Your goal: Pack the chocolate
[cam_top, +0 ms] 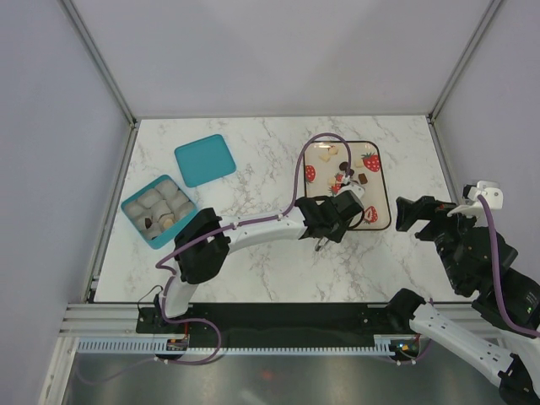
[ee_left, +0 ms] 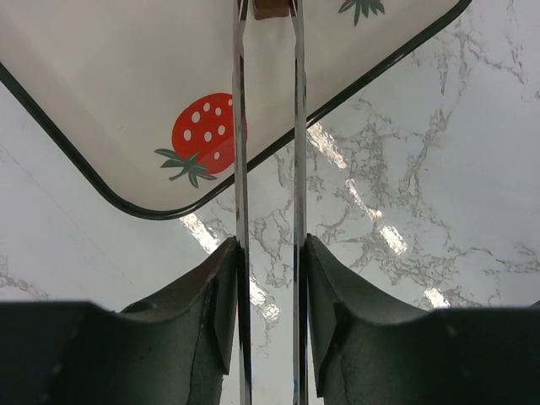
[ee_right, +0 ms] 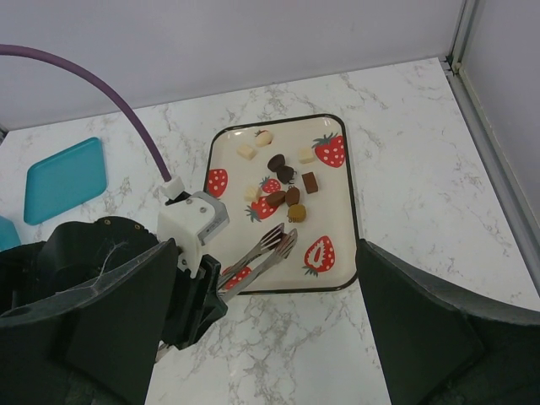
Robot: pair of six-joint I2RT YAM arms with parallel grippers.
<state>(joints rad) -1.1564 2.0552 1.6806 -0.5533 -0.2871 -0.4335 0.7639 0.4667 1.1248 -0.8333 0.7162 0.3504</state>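
Packing looks barely begun: most of the chocolate [ee_right: 283, 181] lies on the strawberry tray [ee_right: 333, 211], a piece or two seem to sit in the teal box [cam_top: 127, 207], the left end effector [ee_left: 270, 261] pinches the tongs [ee_left: 240, 169] over the tray, and the right end effector [cam_top: 407, 217] hangs spread and empty.

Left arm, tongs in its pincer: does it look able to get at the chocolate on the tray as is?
Likely yes. The left pincer grips the tongs, whose tips are over the tray with no chocolate piece between them; nothing seems to block the way.
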